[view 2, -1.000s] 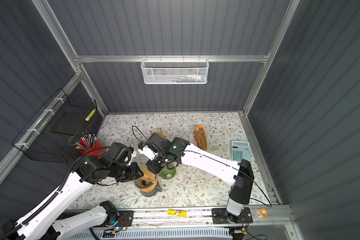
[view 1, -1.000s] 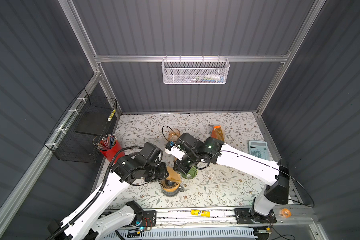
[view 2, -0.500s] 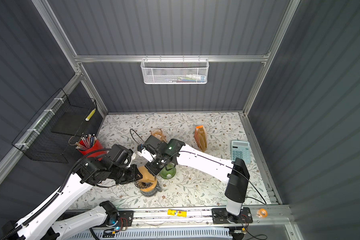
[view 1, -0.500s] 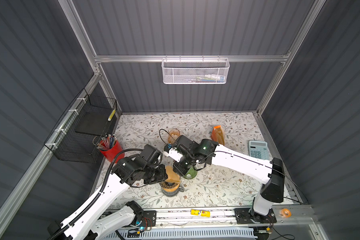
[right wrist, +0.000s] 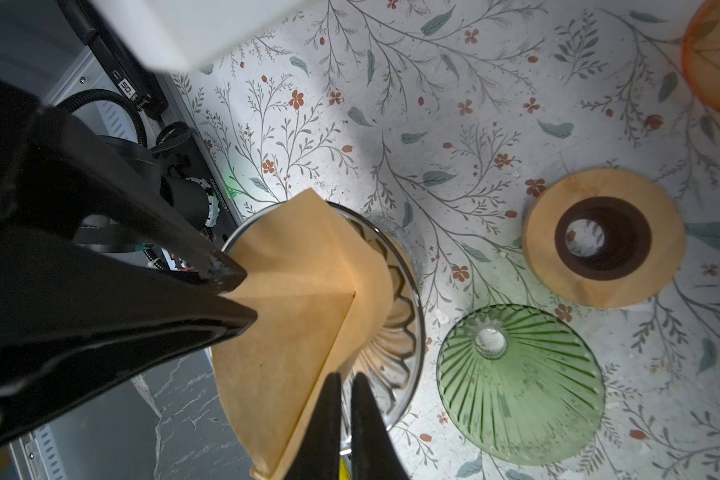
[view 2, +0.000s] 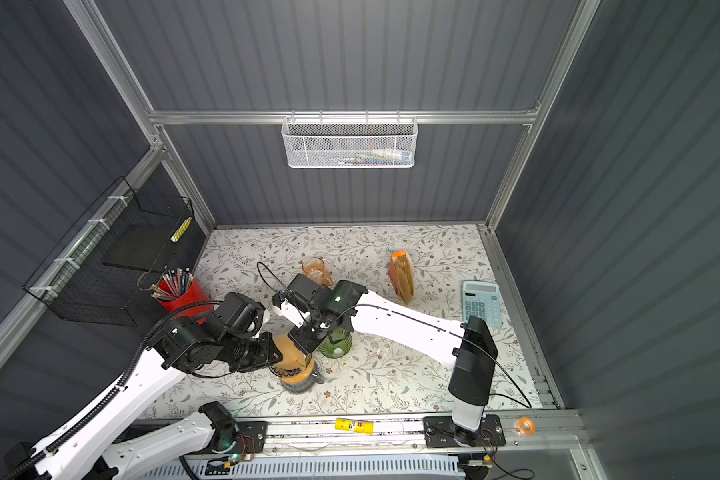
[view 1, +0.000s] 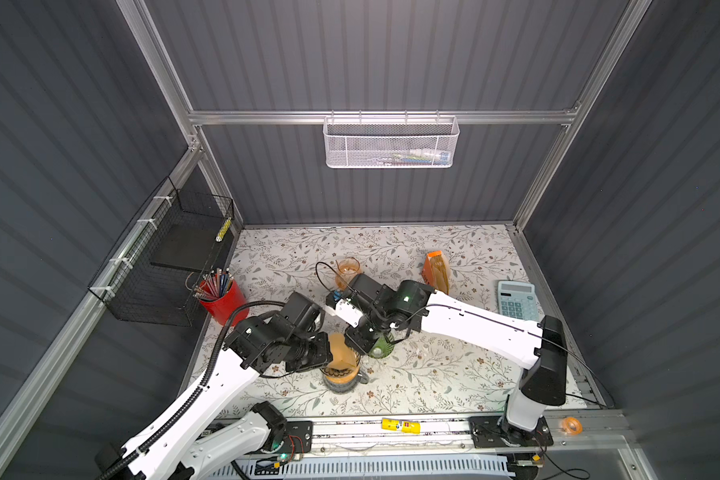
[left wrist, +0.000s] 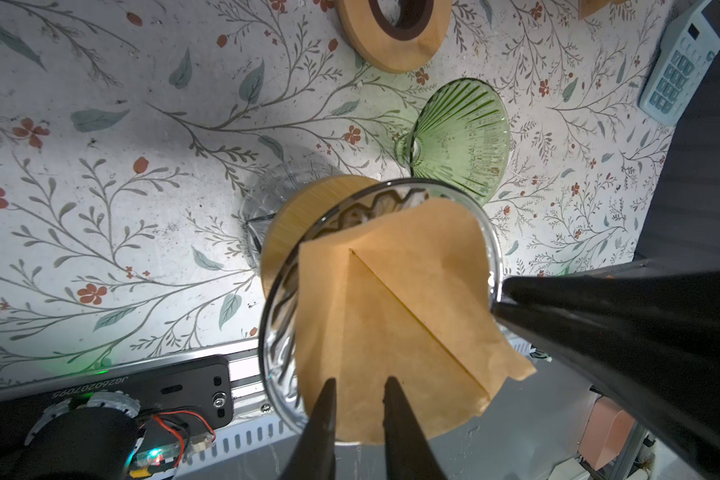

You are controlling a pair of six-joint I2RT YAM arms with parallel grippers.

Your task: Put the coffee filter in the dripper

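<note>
We find the clear dripper (left wrist: pixel 277 332) mostly hidden under both arms in both top views; the coffee filter (left wrist: pixel 391 299) lies inside it, part unfolded. Left gripper (left wrist: pixel 360 381), part open, and right gripper (right wrist: pixel 347 377), nearly closed, are at opposite filter edges. Beside the dripper we list a green glass cone (right wrist: pixel 520 382) and a wooden ring (right wrist: pixel 603 237)

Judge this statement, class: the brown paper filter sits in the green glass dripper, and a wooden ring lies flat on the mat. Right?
One slip: the paper filter sits in the clear glass dripper, not the green dripper, which stands upside down beside it, as the left wrist view shows. The wooden ring does lie flat on the mat.
</note>
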